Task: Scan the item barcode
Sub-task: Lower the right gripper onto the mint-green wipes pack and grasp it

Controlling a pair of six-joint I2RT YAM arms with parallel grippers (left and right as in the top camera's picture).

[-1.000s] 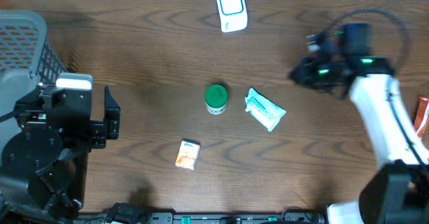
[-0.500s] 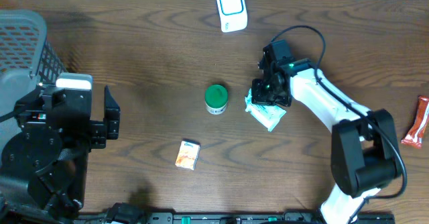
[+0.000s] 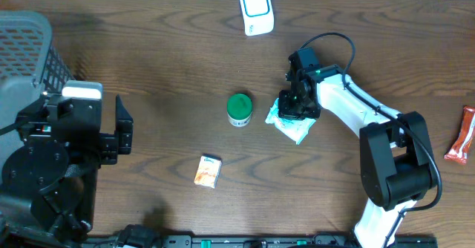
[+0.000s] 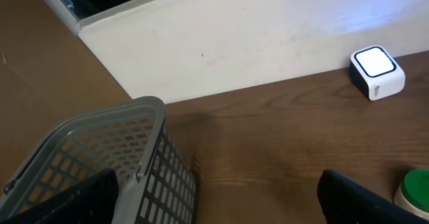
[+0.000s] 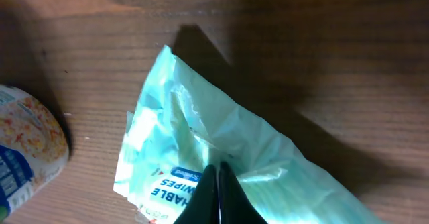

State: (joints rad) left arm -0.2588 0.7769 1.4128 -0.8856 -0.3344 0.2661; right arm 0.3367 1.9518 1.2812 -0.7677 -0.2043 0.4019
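A pale green wipes pack lies right of the table's middle; in the right wrist view this pack fills the centre. My right gripper is down on its left end. Its black fingers are pressed together with the wrinkled film bunched at their tips. The white barcode scanner stands at the far edge, seen also from the left wrist as a scanner with a lit top. My left gripper hangs at the left, jaws wide apart, holding nothing.
A green-lidded tub stands just left of the pack, and a small orange box lies nearer the front. A grey mesh basket sits at the far left. A red snack bar lies at the right edge.
My right arm swung in from the right side down onto the wipes pack, and the pack's left end has shifted slightly. The left arm has not moved.
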